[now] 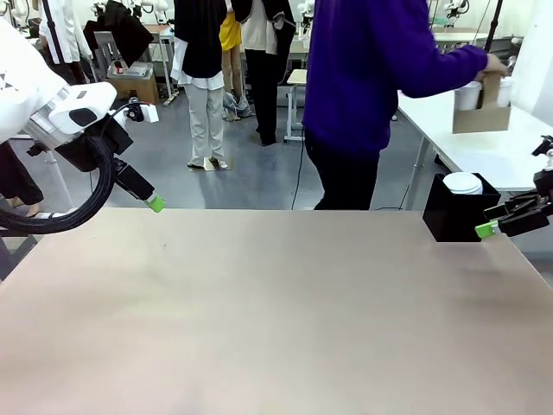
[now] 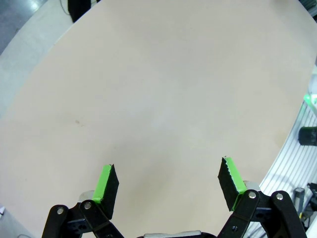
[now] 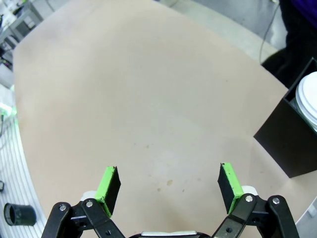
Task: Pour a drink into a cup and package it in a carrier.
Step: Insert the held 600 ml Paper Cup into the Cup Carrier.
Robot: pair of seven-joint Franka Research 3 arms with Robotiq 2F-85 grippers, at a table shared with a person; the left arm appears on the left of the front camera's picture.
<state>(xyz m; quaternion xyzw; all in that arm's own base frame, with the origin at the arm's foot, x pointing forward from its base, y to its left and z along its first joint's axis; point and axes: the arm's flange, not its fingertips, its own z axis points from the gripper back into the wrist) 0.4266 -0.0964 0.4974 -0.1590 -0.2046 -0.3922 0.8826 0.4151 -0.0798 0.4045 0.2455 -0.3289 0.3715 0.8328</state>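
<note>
Both your claws stand open and empty: the left gripper [image 2: 168, 186] and the right gripper [image 3: 169, 187] hang over the bare table [image 1: 259, 311]. The carrier [image 1: 480, 111], with a cup in it, is in the person's hand [image 1: 495, 66] on the far table beyond the black box [image 1: 454, 216]. Wait for it, arms low and clear.

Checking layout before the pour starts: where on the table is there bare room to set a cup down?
Nearly all of the beige table is bare, from the open left gripper across the middle to the near edge. The one crowded spot is the far right corner, where the black square box holding white lids sits beside the open right gripper.
</note>
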